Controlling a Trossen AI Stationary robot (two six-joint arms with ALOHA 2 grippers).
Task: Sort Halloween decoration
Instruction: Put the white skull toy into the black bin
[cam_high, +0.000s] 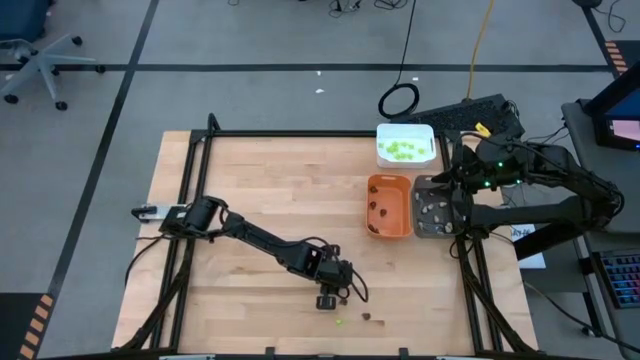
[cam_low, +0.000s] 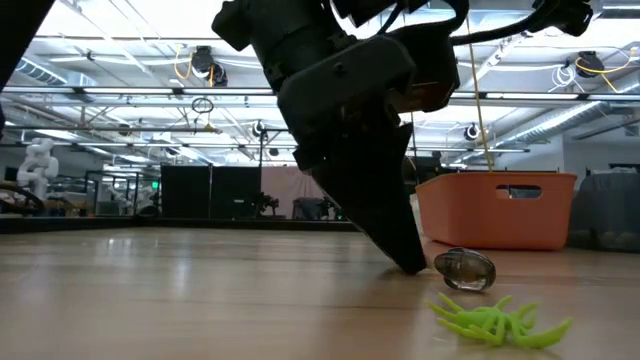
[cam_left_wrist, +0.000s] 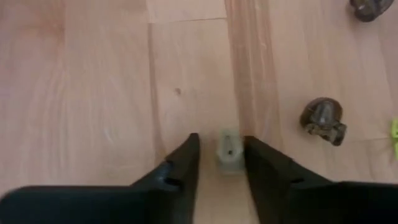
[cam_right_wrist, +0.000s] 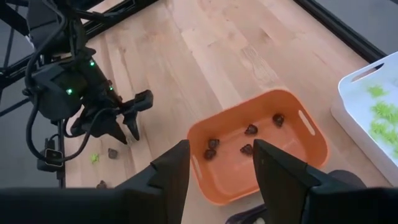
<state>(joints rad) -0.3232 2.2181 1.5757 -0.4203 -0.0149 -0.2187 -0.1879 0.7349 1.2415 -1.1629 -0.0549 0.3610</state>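
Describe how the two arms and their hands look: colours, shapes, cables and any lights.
Both arms are dark, nearly black, built of jointed segments. The left hand ends in two flat, tapering black fingers; black cables loop beside its wrist in the high view. The right hand has the same wedge-shaped black fingers, and the right arm carries black cable bundles with small green lights glowing near its wrist.

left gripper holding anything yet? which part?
Not yet. The left gripper has its fingers on either side of a pale beige piece on the table, flanking its two sides, with slight gaps still showing. The right gripper holds nothing.
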